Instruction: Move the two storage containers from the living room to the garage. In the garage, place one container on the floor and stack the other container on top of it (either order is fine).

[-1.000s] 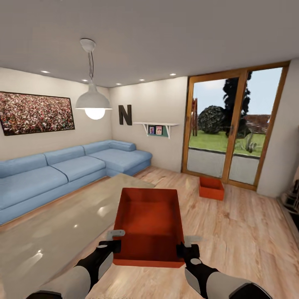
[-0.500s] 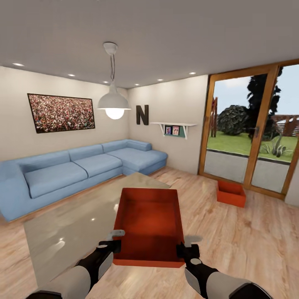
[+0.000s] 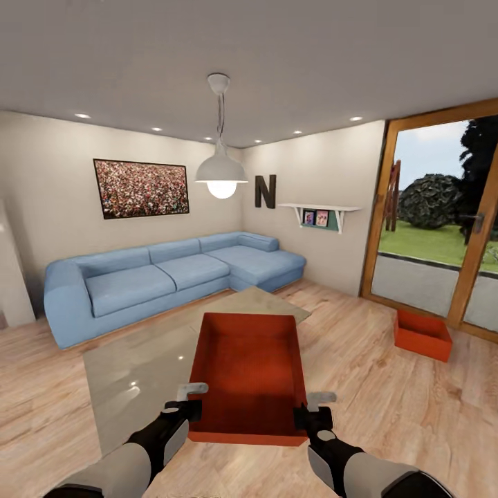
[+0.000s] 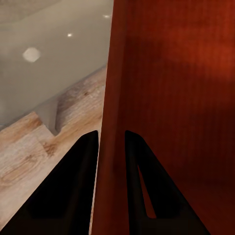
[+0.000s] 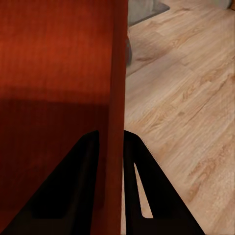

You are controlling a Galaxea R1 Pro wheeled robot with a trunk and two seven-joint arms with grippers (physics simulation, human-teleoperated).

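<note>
Across the living room we see light wood-plank flooring (image 3: 387,387), cream walls and a blue corner sofa (image 3: 173,277) running along the far wall and turning at the corner. Glass doors (image 3: 443,228) with wooden frames stand at the right, with grass and shrubs beyond them. A pale glossy coffee table stands between us and the sofa. A framed picture (image 3: 141,188), a white pendant lamp (image 3: 221,176), a dark letter N (image 3: 265,191) and a small white shelf (image 3: 319,210) sit higher up.

We carry one storage container (image 3: 250,377) in front of us, open side up, its long axis pointing straight away from us toward the sofa corner, its near end between our two arms. Our left hand (image 3: 188,409) is clamped on the container's left wall near the closest corner; in the left wrist view one finger sits on each side of that wall (image 4: 110,147). Our right hand (image 3: 306,416) is clamped likewise on the right wall (image 5: 115,137).

A second storage container (image 3: 422,335) rests on the planks just before the glass doors, well apart from ours, its long axis slanting across our view.
</note>
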